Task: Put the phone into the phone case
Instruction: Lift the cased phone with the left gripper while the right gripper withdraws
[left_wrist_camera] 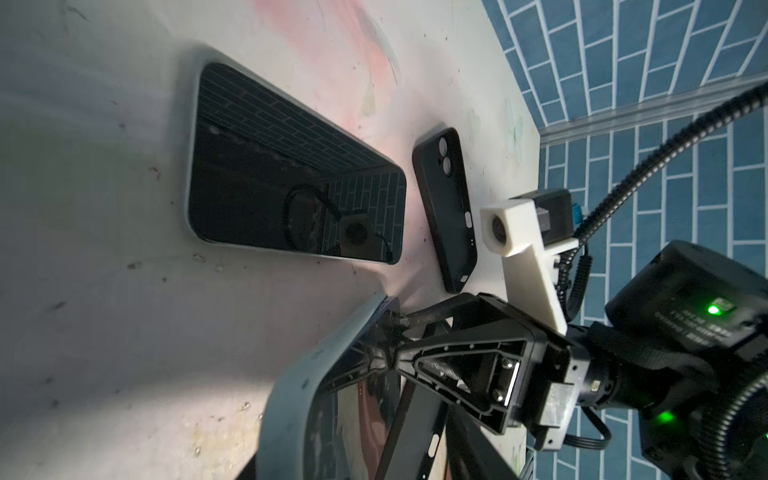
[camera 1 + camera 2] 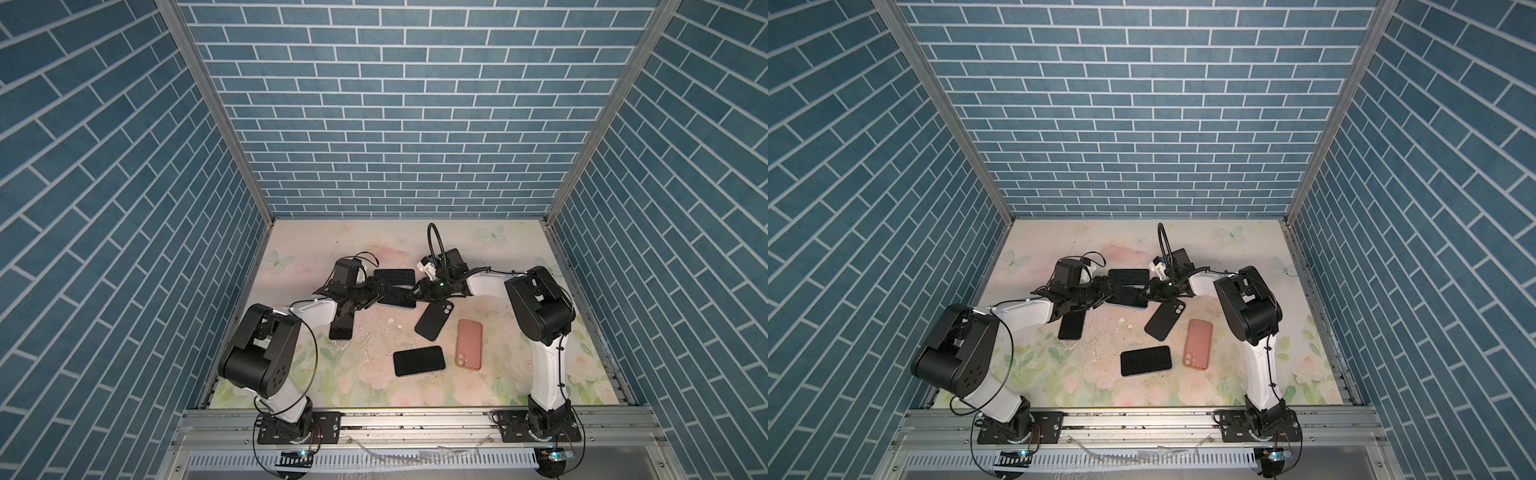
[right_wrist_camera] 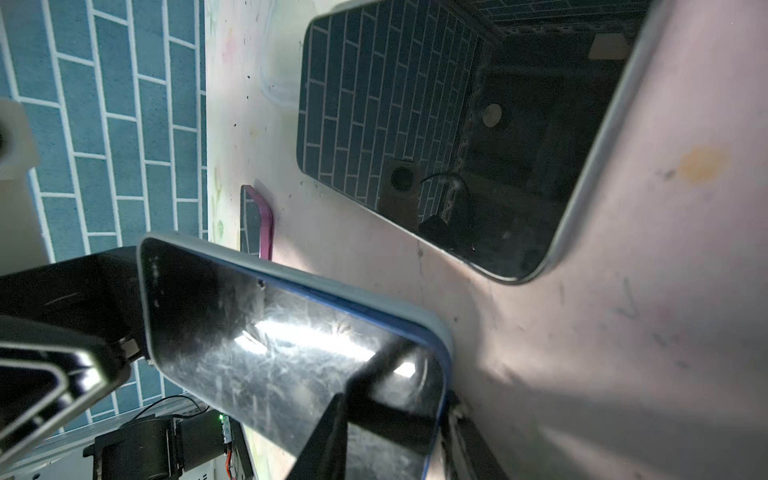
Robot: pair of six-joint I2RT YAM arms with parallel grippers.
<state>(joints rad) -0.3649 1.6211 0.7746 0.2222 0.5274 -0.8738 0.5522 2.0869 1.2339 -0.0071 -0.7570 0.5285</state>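
The phone (image 2: 397,298) has a dark screen and a blue edge (image 3: 353,305). It sits partly in a pale grey phone case (image 1: 291,395) and is held tilted above the mat at mid-table. My right gripper (image 2: 411,294) is shut on its right end, one finger (image 3: 353,415) across the screen. My left gripper (image 2: 381,292) is at the opposite end with a jaw on each side of the cased phone. Its fingers (image 3: 54,291) reach the phone's edge, but how firmly they press does not show.
Another phone (image 2: 395,276) lies screen up just behind. A black case (image 2: 434,318), a pink case (image 2: 469,344) and a black phone (image 2: 419,360) lie nearer the front. A phone (image 2: 341,328) lies under my left arm, and a black case (image 1: 446,208) behind my right wrist.
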